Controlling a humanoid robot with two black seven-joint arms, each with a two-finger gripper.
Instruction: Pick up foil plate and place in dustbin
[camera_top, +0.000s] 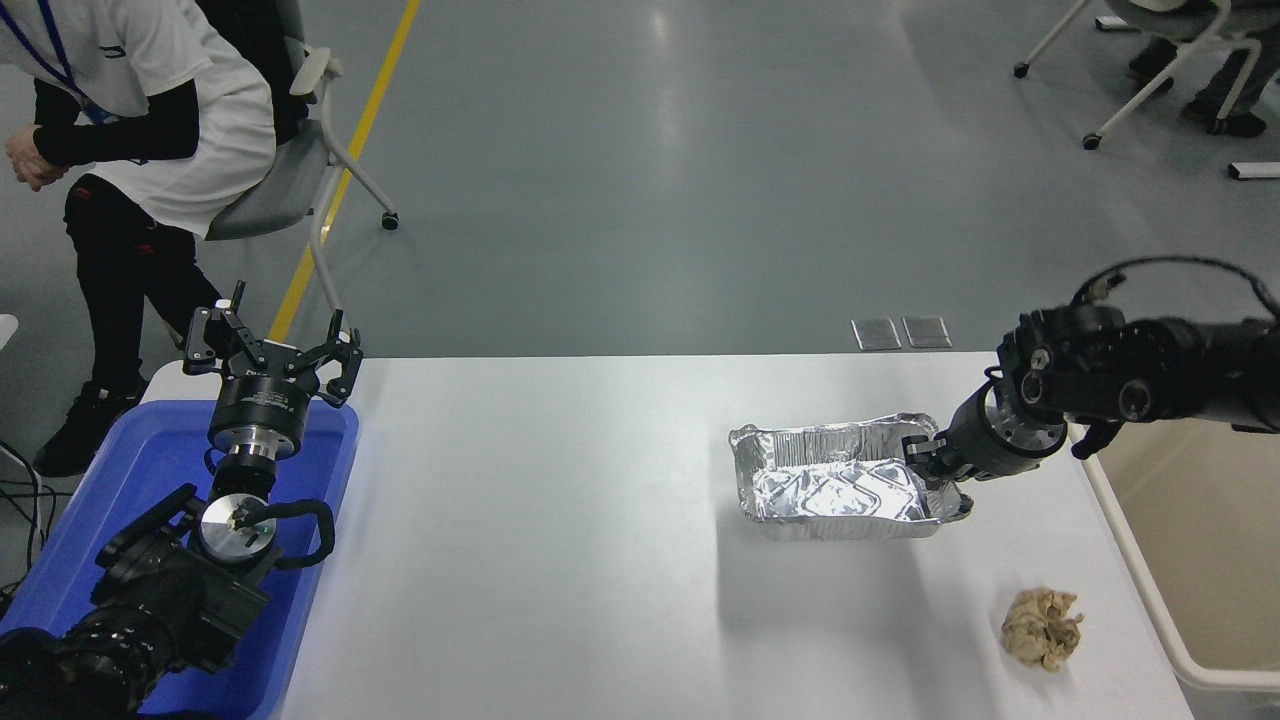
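The right gripper (935, 462) clenches the foil plate (838, 480) by its right rim, dustbin (1150, 590) behind the wrist. The one-sided pinch could buckle thin foil and spill it short.

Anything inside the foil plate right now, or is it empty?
Nothing loose shows inside the foil plate: only its embossed bottom and ribbed walls. The right gripper is shut on its right rim and covers that corner, so that bit of the inside cannot be checked.
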